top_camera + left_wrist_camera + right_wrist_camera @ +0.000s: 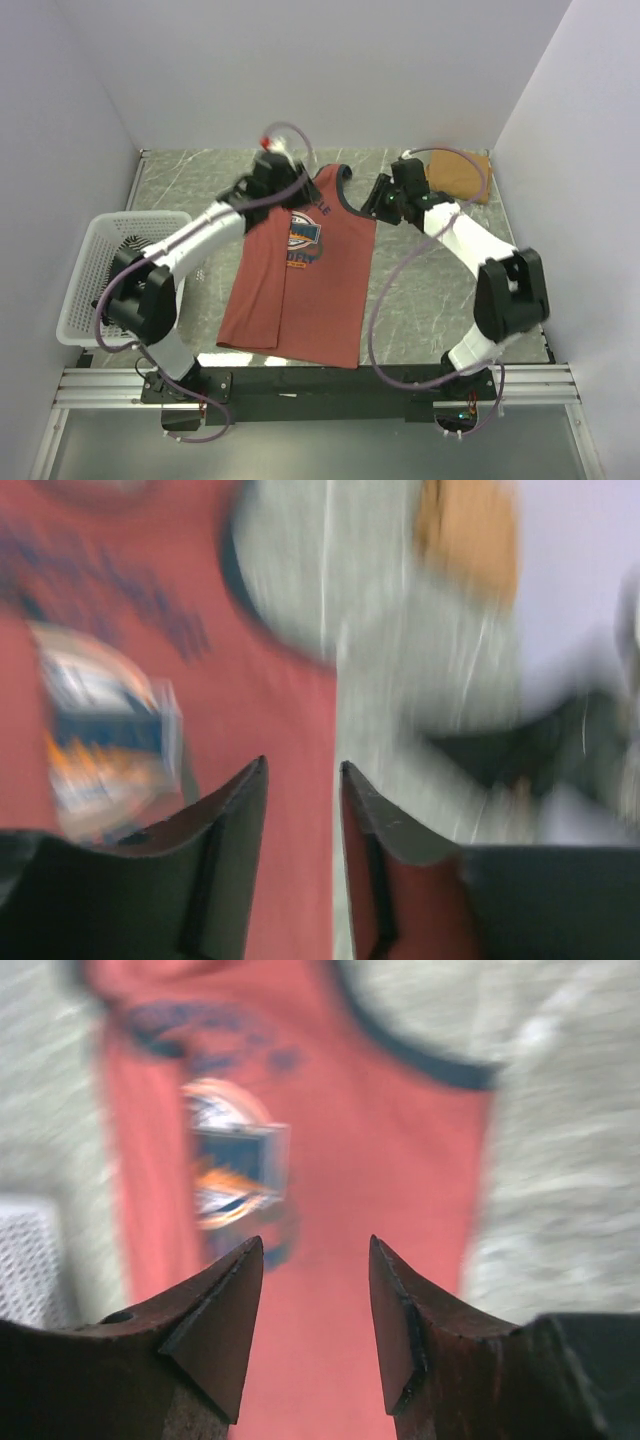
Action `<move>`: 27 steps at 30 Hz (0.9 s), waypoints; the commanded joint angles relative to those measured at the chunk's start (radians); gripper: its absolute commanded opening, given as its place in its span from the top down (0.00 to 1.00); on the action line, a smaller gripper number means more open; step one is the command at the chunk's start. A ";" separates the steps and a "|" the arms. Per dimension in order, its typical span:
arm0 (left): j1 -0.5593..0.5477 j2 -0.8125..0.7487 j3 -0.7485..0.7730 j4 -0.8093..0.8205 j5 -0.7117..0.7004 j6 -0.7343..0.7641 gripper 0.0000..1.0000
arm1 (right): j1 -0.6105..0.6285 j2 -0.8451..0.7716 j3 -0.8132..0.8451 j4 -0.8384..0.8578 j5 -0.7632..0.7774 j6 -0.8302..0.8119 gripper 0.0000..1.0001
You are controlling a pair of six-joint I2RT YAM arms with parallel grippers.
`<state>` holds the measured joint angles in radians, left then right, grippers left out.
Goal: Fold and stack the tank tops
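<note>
You had the rust-red cloth tank top with dark trim (310, 290) lying flat at mid-table, and the left claw (302, 770) and right claw (315, 1243) hung over its shoulder end, both parted a little and empty. To fold it cleanly you needed one to pinch the right side's armhole corner and the other its hem, then carry both evenly

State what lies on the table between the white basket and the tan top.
The rust-red tank top, its left side already folded in, as the top view shows; the left arm and right arm reach over its neck end.
</note>
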<state>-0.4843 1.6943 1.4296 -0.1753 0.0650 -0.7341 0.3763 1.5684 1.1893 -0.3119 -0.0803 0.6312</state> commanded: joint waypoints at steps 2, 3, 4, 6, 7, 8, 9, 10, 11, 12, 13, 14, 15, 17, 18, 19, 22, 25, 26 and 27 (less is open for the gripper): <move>-0.164 -0.088 -0.220 0.002 -0.051 -0.050 0.61 | -0.105 0.148 0.088 -0.036 -0.076 -0.073 0.47; -0.234 -0.110 -0.277 -0.003 -0.056 -0.060 0.62 | -0.135 0.209 0.136 -0.059 -0.085 -0.082 0.47; -0.270 -0.119 -0.305 0.002 -0.062 -0.063 0.62 | -0.146 0.238 0.160 -0.072 -0.110 -0.088 0.48; -0.373 -0.133 -0.366 0.000 -0.062 -0.074 0.62 | -0.163 0.306 0.217 -0.093 -0.104 -0.102 0.49; -0.402 -0.136 -0.383 0.003 -0.062 -0.083 0.63 | -0.165 0.323 0.230 -0.096 -0.087 -0.105 0.49; -0.431 -0.139 -0.400 0.022 -0.062 -0.090 0.63 | -0.169 0.340 0.242 -0.101 -0.079 -0.107 0.49; -0.488 -0.140 -0.425 0.028 -0.062 -0.102 0.63 | -0.172 0.370 0.260 -0.113 -0.070 -0.103 0.49; -0.511 -0.139 -0.431 0.028 -0.062 -0.114 0.62 | -0.175 0.384 0.269 -0.115 -0.069 -0.103 0.49; -0.536 -0.134 -0.436 0.033 -0.062 -0.122 0.62 | -0.175 0.396 0.271 -0.112 -0.076 -0.105 0.50; -0.577 -0.119 -0.440 0.037 -0.062 -0.139 0.62 | -0.175 0.416 0.273 -0.108 -0.072 -0.100 0.50; -0.597 -0.110 -0.436 0.034 -0.094 -0.149 0.62 | -0.177 0.426 0.274 -0.108 -0.069 -0.097 0.50; -0.615 -0.102 -0.434 0.037 -0.103 -0.154 0.62 | -0.175 0.435 0.274 -0.104 -0.078 -0.096 0.51; -0.649 -0.087 -0.433 0.046 -0.106 -0.165 0.61 | -0.175 0.450 0.270 -0.090 -0.085 -0.094 0.51; -0.675 -0.067 -0.425 0.043 -0.119 -0.177 0.61 | -0.175 0.467 0.276 -0.088 -0.088 -0.090 0.53; -0.698 -0.061 -0.416 0.033 -0.125 -0.186 0.60 | -0.175 0.485 0.279 -0.090 -0.090 -0.091 0.53; -0.709 -0.056 -0.408 0.019 -0.135 -0.192 0.60 | -0.175 0.492 0.280 -0.092 -0.090 -0.088 0.54; -0.746 -0.050 -0.397 -0.027 -0.186 -0.208 0.58 | -0.177 0.509 0.277 -0.076 -0.096 -0.090 0.55; -0.778 -0.039 -0.402 -0.035 -0.183 -0.223 0.55 | -0.180 0.519 0.283 -0.075 -0.096 -0.084 0.57; -0.789 -0.033 -0.408 -0.035 -0.182 -0.223 0.54 | -0.183 0.521 0.286 -0.072 -0.099 -0.080 0.61; -0.812 -0.028 -0.406 -0.039 -0.182 -0.229 0.53 | -0.183 0.519 0.285 -0.070 -0.098 -0.079 0.66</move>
<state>-1.2549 1.6535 0.9936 -0.2081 -0.0849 -0.9344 0.2005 2.0663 1.4422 -0.3939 -0.1749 0.5522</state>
